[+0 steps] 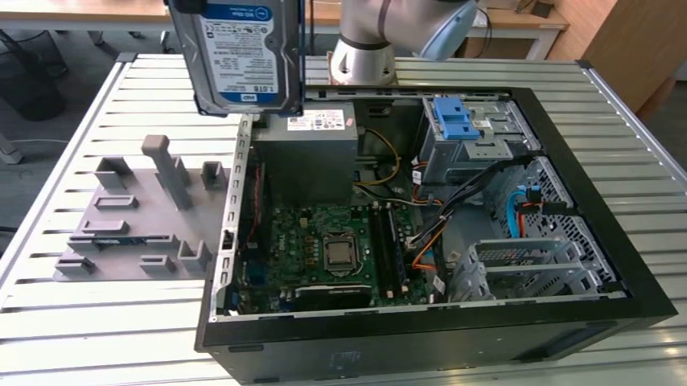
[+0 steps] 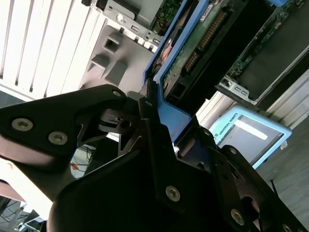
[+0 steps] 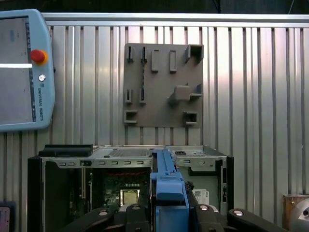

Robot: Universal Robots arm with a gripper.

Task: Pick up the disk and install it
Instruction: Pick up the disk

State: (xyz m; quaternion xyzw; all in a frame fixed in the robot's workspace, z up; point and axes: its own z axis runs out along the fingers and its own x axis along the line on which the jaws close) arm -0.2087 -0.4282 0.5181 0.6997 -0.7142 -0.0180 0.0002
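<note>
The disk (image 1: pixel 241 52), silver with a white-and-blue label and a blue carrier frame, hangs upright in the air. In the exterior view it is above the back left corner of the open computer case (image 1: pixel 601 310). In the second wrist view my gripper (image 2: pixel 169 121) is shut on the blue frame, with the disk's green circuit board (image 2: pixel 193 53) facing the camera. In the first wrist view the disk (image 3: pixel 168 186) is seen edge-on between the black fingers (image 3: pixel 131 210), above the case (image 3: pixel 67 162).
A grey fixture plate (image 1: pixel 134 217) with upright blocks lies on the slatted table at the exterior view's left of the case. Inside the case are a grey power supply box (image 1: pixel 311 153), a motherboard (image 1: pixel 322 249) and a drive cage with a blue latch (image 1: pixel 456 121). A teach pendant (image 3: pixel 21 72) lies nearby.
</note>
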